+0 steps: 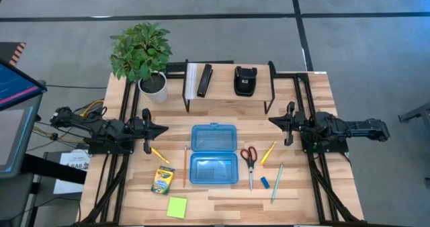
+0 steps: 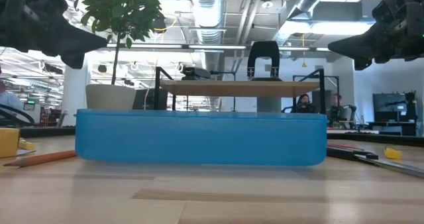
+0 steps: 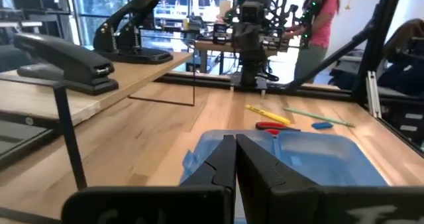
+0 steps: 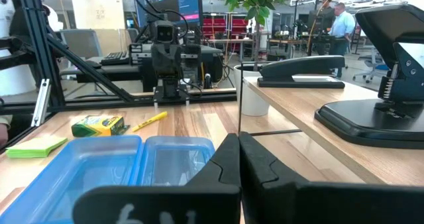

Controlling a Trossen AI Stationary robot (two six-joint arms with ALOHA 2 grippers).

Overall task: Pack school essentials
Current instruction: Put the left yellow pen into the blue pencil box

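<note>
School essentials lie loose on the pale wooden counter (image 1: 222,200) around an open blue translucent plastic hinged case (image 1: 213,154). Left of it sit a short yellow pencil (image 1: 159,154), a thin orange pencil (image 1: 185,166), a green-yellow crayon box (image 1: 162,178) and a lime sticky-note pad (image 1: 177,207). Right of it are red-handled scissors (image 1: 249,161), another yellow pencil (image 1: 269,152), a small blue eraser (image 1: 265,183) and a light-blue pen (image 1: 276,182).

The left pincer (image 1: 162,129) and right pincer (image 1: 273,121) both hover above the counter at either side of the case, fingers pressed together, holding nothing.

Risks, as I judge them: the thin pencils and pen lie flat, so a closing pincer may skid them away or roll them; the eraser and pen sit near each other and could be nudged together; the light case might slide if bumped.

In the low view the case wall hides part of the counter behind it.
</note>
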